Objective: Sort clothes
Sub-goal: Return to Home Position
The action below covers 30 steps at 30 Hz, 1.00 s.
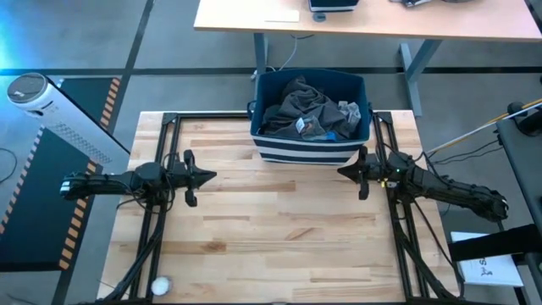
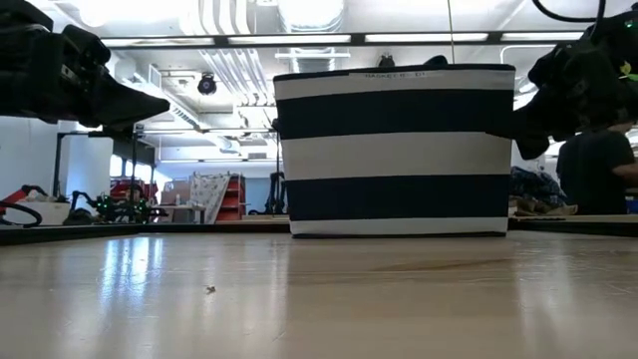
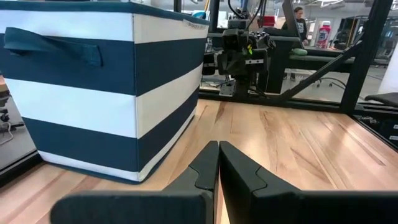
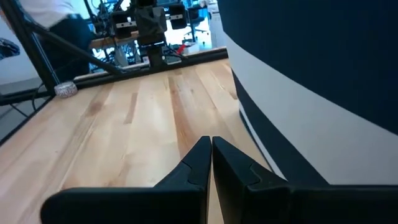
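**Left gripper (image 1: 210,176) and right gripper (image 1: 342,172) clenched on nothing; clothes (image 1: 309,114) heaped in the bin (image 1: 305,153)**

The fingers of the left gripper are seen pressed together with nothing between them. It is held above the left-middle of the table (image 1: 279,246), aimed toward the right arm. The right gripper is likewise shut tight and empty. It is held above the wood just beside the bin's front right corner, aimed back at the left. The two are set well apart, tip facing tip across bare boards.

The clothes are found inside the navy-and-white striped bin, which stands upright at the table's far edge. A dark charcoal garment (image 1: 296,103) is piled on top, and a smaller grey piece (image 1: 350,110) is tucked by the right wall. A small white object (image 1: 160,286) is seen near the table's near left corner.
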### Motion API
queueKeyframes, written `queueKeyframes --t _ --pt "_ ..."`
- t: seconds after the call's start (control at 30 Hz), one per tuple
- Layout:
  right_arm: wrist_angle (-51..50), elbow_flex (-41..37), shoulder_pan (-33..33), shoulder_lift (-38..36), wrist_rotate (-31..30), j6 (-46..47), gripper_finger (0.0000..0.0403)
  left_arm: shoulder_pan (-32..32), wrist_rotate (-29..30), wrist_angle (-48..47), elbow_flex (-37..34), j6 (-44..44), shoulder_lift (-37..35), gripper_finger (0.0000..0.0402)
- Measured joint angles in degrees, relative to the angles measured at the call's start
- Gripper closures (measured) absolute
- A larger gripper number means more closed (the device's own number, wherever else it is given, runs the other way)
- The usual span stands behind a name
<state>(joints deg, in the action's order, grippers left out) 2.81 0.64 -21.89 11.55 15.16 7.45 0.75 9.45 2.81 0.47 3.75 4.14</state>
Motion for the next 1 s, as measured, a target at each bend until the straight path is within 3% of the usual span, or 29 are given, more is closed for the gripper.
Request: queueKeyframes --t 0.33,0.67,1.0 --pt "0.5 0.0 0.0 -1.0 2.5 -5.5 0.0403 0.0 0.3 0.1 0.0 0.0 0.0 0.0402" --pt "0.8 0.0 0.0 -7.9 3.0 -6.9 0.0403 0.0 0.4 -0.3 0.0 -0.2 0.0 0.0402" --pt "0.8 0.0 0.0 -9.3 2.9 9.5 0.0403 0.0 0.5 -0.3 0.0 0.0 0.0 0.0402"
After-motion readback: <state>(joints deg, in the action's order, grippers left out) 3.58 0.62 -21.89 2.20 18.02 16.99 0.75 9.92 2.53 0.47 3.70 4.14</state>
